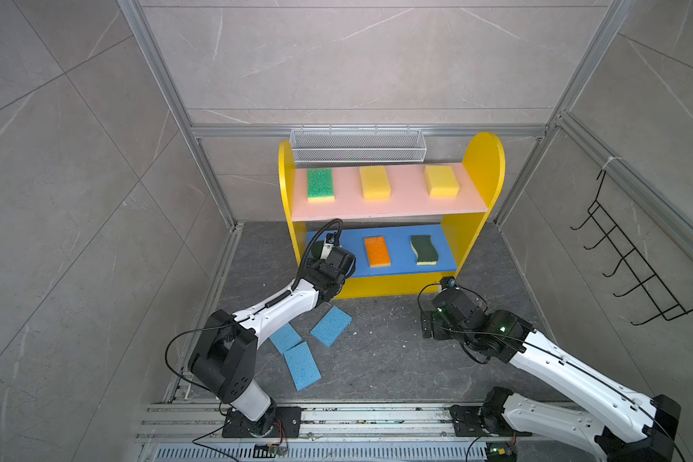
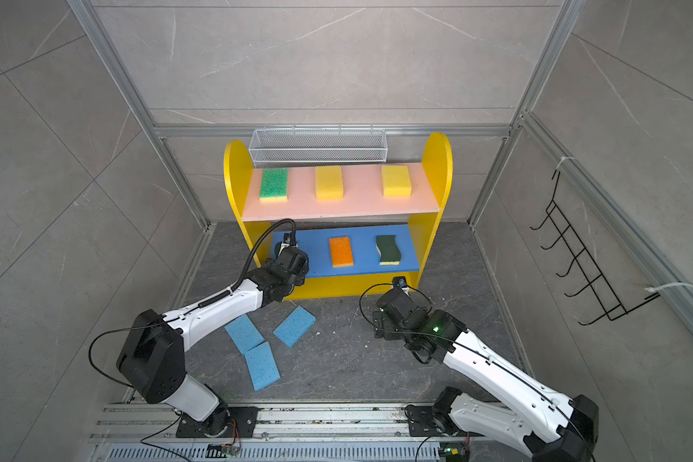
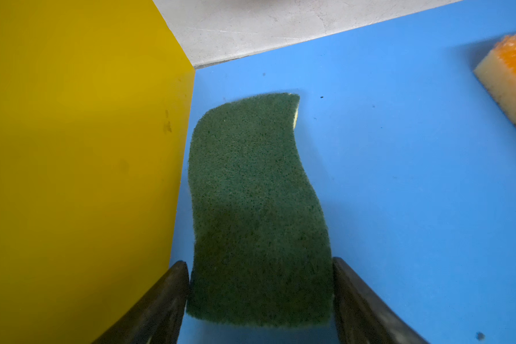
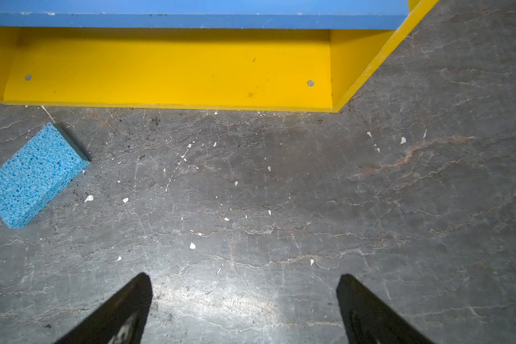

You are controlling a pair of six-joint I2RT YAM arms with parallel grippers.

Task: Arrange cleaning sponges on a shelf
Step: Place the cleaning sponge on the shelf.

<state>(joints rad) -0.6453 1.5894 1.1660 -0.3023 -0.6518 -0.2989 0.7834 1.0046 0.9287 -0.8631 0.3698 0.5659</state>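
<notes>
A two-armed robot faces a small shelf [image 1: 484, 168] with a pink upper board [image 1: 385, 204] and a blue lower board [image 3: 399, 178]. The left hand [image 3: 259, 263] reaches in at the left end of the blue lower board and grips a dark green wavy sponge [image 3: 251, 193]. Its two fingers stand fairly wide apart and press against both long sides of the sponge's near end. The sponge rests on or just over the board, green side up. Its long axis runs straight away from the hand toward the back of the shelf, parallel to the yellow side panel [image 3: 87, 149] and just beside it; whether they touch is hard to tell. An orange sponge [image 3: 513, 68] sits well apart on the other side. The likely next move, letting go and drawing out, should therefore go straight back along that axis. The right hand [image 4: 245, 276] hovers fully open and empty above the desk [image 4: 310, 193] in front of the shelf. Three light blue sponges [image 1: 331, 326] lie on the desk, close beside the left arm [image 1: 273, 310].
</notes>
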